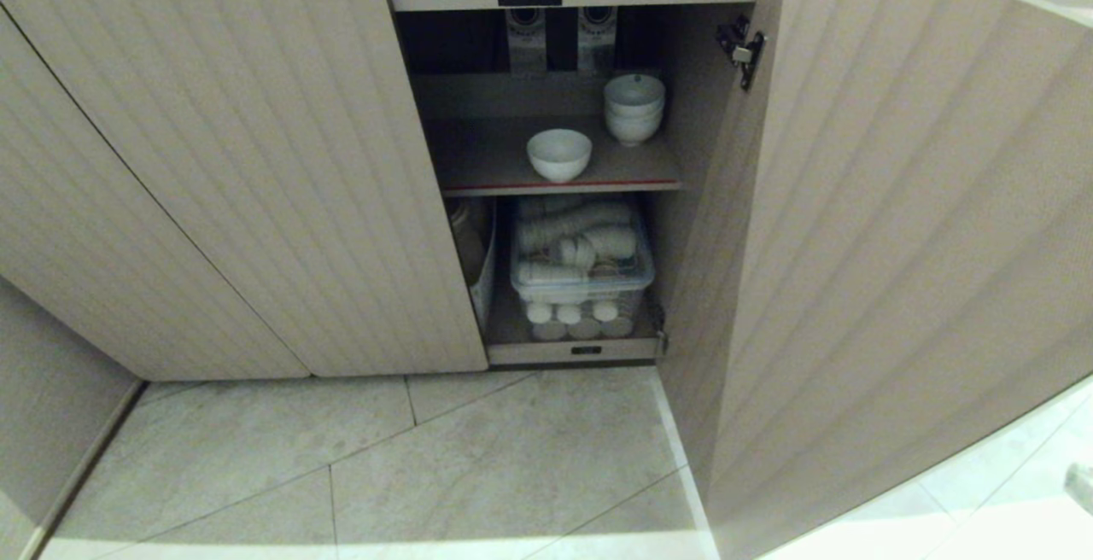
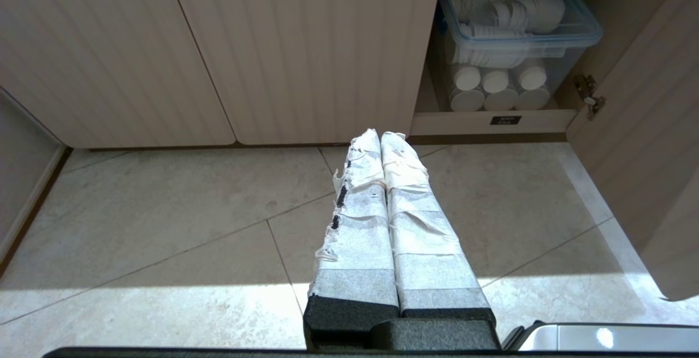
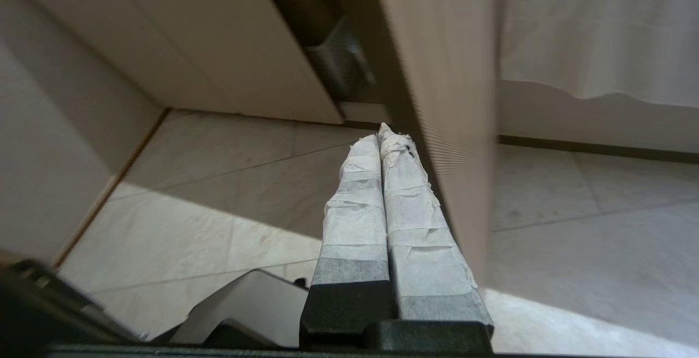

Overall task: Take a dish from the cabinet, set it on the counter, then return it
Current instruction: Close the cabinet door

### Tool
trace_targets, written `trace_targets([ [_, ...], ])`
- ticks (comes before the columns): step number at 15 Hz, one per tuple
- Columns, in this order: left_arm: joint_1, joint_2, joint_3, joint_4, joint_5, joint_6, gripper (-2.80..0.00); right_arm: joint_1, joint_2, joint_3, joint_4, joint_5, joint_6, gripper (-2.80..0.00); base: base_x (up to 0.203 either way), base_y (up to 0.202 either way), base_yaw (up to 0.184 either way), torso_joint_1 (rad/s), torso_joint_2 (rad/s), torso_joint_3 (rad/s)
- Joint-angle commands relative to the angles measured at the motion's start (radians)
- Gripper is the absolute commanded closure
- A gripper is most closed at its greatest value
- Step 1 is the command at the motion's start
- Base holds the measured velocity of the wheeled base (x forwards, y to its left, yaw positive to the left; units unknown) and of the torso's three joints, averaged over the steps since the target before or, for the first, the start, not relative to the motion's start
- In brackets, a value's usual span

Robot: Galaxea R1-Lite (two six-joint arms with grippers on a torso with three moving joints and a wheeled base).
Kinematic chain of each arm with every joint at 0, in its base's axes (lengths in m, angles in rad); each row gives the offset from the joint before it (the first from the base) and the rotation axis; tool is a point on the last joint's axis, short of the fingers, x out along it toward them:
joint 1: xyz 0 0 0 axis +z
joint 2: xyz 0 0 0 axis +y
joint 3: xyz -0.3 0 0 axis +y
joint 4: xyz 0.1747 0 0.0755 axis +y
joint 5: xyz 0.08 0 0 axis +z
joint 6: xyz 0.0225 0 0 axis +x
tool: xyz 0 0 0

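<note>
Head view shows the dish (image 1: pixel 559 154) alone at the front of the cabinet (image 1: pixel 256 159) shelf (image 1: pixel 478 169), untouched, so the fetching step is only starting. The right gripper (image 3: pixel 384 134), fingers pressed together and empty, hangs beside the open door (image 3: pixel 437 101); the left gripper (image 2: pixel 380 138), likewise closed on nothing, sits low over the floor (image 2: pixel 164 227). Next, the right fingers likely must spread and reach in for the rim.

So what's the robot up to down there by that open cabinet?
Nothing is being held yet. The cabinet has its right door swung open, and a single white bowl sits on the upper shelf next to a stack of bowls. The right gripper is shut and empty, low over the floor beside the open door's edge. The left gripper is shut too, parked above the floor tiles in front of the cabinet.
</note>
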Motion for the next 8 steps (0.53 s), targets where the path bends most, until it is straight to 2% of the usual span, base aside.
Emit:
trace_targets([
  [1,0.001,0.000,0.000,0.000,0.001,0.000,0.00,-0.003,0.009,0.006,-0.005,0.046,0.001,0.00,0.000,0.000,0.000,0.000,0.00,0.000],
  [3,0.000,0.000,0.000,0.000,0.000,0.000,0.00,-0.005,0.011,0.011,-0.017,0.071,0.001,0.00,0.000,0.000,0.000,0.000,0.00,0.000],
  [8,0.001,0.000,0.000,0.000,0.000,0.000,0.00,-0.011,0.014,0.011,-0.016,0.076,0.003,0.00,0.000,0.000,0.000,0.000,0.00,0.000],
])
